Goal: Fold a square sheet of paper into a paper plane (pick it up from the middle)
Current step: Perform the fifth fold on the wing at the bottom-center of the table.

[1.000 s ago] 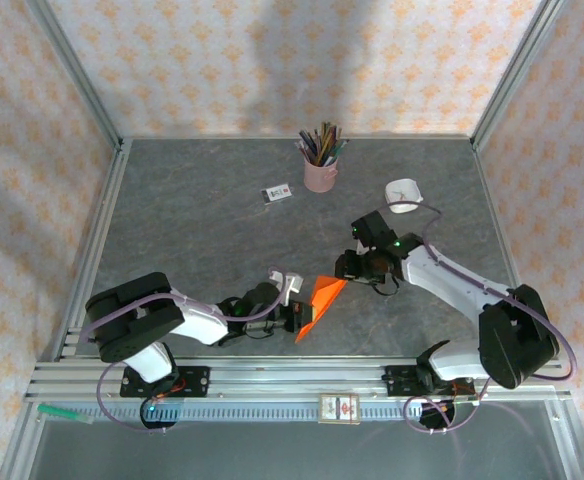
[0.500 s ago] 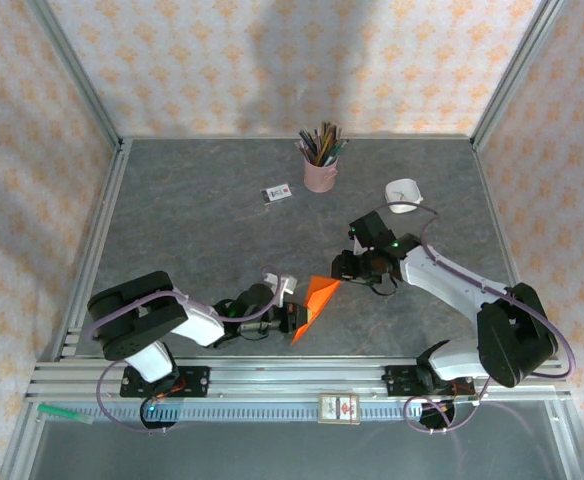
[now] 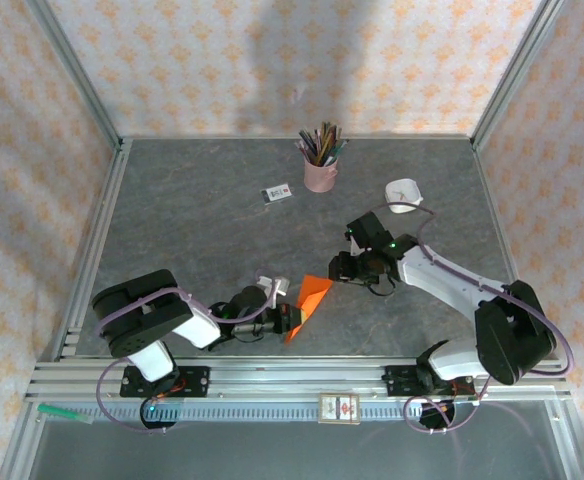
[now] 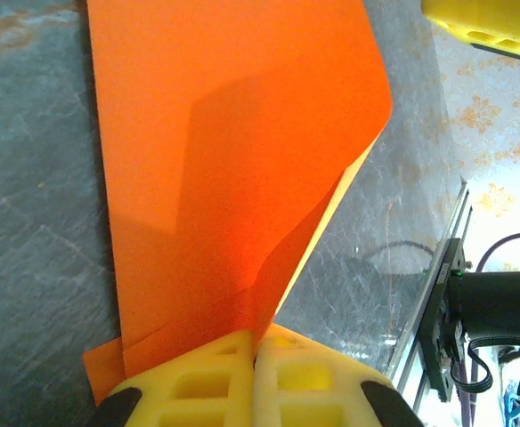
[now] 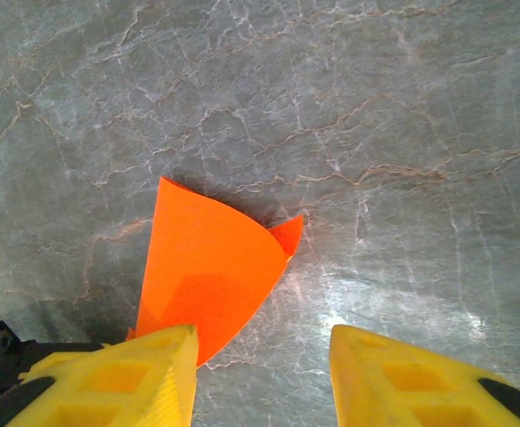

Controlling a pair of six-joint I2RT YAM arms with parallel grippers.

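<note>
Plainly, paper [image 4: 224, 178] clamped in L pincer [image 4: 255, 345], R pincer [image 5: 262, 342] prob. beside

The right claw [image 5: 260, 369] open by a folded sheet of thin bright-orange paper [image 5: 208, 271]
Its two yellow ribbed plastic fingers [image 5: 109, 378] stand apart over the grey veined stone-look tabletop [image 5: 376, 133]. The paper lies just ahead of the finger on the view's left, one flap curving upward, its near edge hidden behind that fingertip.
</note>
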